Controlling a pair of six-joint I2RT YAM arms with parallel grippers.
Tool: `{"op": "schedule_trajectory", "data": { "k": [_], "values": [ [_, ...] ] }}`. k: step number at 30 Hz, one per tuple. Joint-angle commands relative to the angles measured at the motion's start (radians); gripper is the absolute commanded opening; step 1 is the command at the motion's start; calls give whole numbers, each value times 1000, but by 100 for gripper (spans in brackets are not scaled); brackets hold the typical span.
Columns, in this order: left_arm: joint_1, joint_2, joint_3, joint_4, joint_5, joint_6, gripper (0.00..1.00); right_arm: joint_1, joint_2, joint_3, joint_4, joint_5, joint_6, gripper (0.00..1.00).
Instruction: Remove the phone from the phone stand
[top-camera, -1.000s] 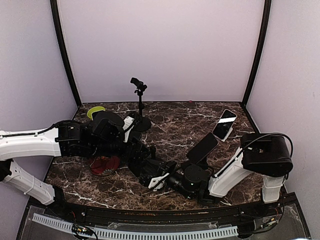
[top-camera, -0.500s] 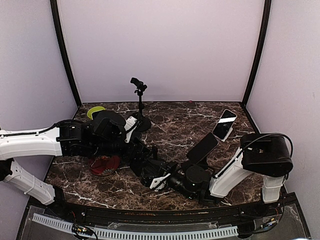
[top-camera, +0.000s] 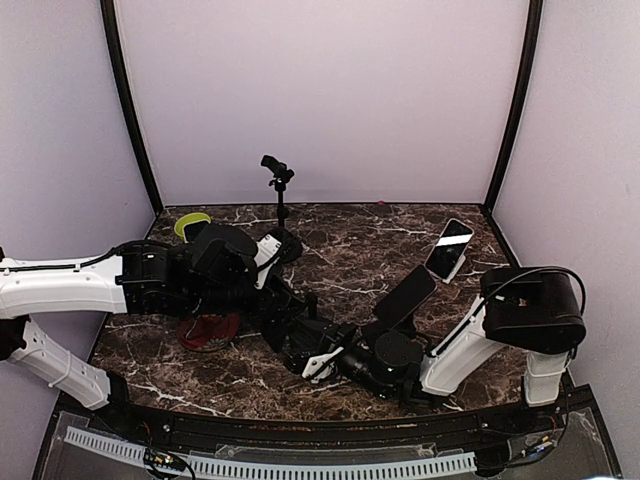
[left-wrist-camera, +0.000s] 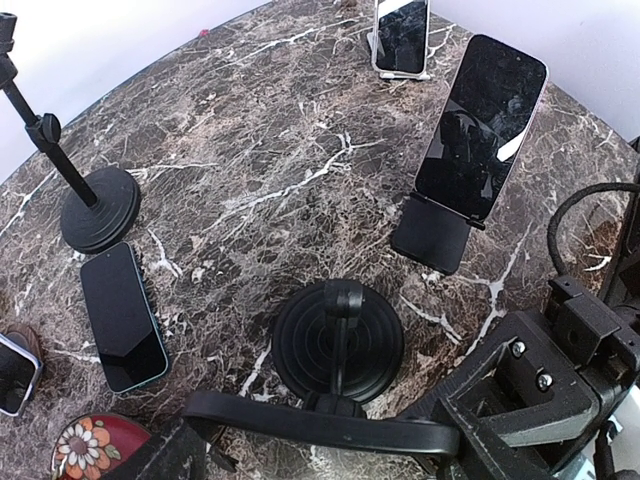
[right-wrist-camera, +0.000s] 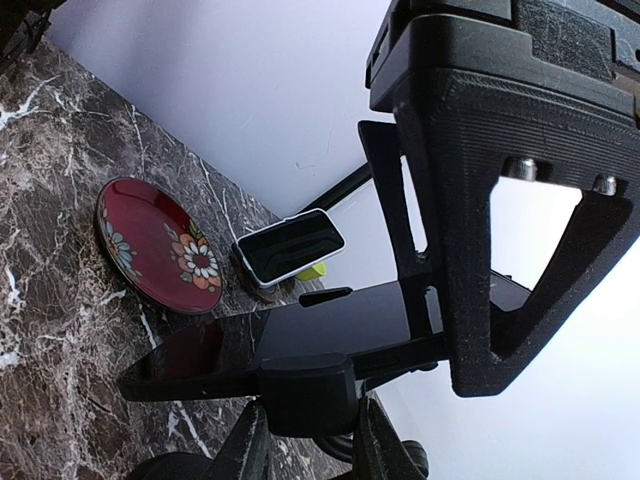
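phone (left-wrist-camera: 320, 428) edge-on atop phone stand (left-wrist-camera: 338, 345) | left fingers (top-camera: 283, 303), right fingers (left-wrist-camera: 520, 395) close in, grip unclear | neighbour phone (left-wrist-camera: 122, 318) well apart

Both arms pair white tubular links with bulky black joint housings. A thin black lead (top-camera: 95, 258) runs along the left arm (top-camera: 55, 285). A looping cable (top-camera: 530, 269) crowns the right arm (top-camera: 460, 350) at four o'clock. The right pincer (top-camera: 305, 350) is angular matte black, with two silver screw heads (right-wrist-camera: 520, 168).

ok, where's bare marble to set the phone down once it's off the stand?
Free: mid marble between the pole stand and the propped phone; also the strip between the flat phone and the round-base stand. Crowded: by the red plate and around that stand.
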Motion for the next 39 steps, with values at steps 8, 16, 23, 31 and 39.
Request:
{"op": "schedule_trajectory", "data": {
  "k": [8, 16, 23, 31, 39],
  "values": [
    [46, -24, 43, -141, -346, 164, 56, 17, -31, -49, 135, -8, 3, 0],
    [46, -27, 49, -137, -348, 164, 54, 19, -27, -57, 148, -4, -7, 0],
    [48, -60, 52, -131, -281, 165, 53, 17, -12, -58, 158, 0, -23, 0],
    [50, -139, 42, -68, -83, 129, 50, 14, -3, -25, 138, -6, -31, 0],
    [54, -142, -2, 9, 38, 92, 50, 3, -6, 1, 119, -19, -39, 0]
  ]
}}
